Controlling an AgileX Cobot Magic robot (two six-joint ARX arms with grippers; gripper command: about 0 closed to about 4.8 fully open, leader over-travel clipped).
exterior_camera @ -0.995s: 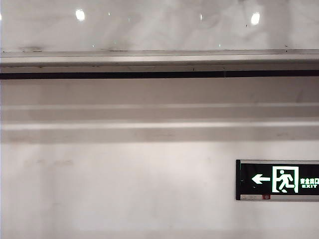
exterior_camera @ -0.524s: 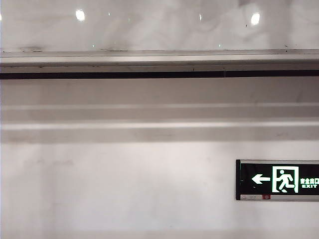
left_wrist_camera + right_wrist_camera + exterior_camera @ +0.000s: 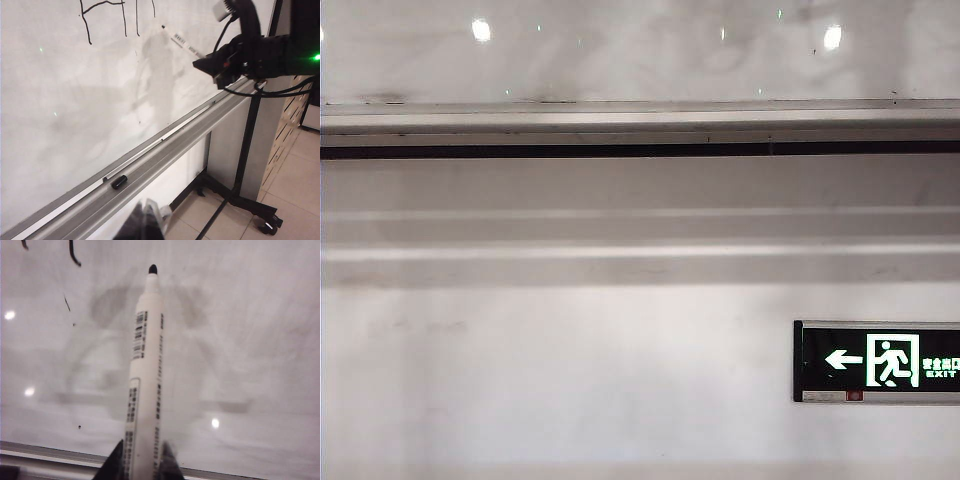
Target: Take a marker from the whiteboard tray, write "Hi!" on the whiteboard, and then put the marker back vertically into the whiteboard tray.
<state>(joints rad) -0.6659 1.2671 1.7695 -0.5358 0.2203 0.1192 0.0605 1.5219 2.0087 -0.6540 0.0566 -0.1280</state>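
Gripping the marker [image 3: 145, 370], right gripper [image 3: 141, 460], jaws narrowed

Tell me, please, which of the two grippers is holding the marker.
The right gripper, up at the whiteboard, clamps the marker with its tip toward the board. The left gripper sits low beside the whiteboard tray, well away from it.
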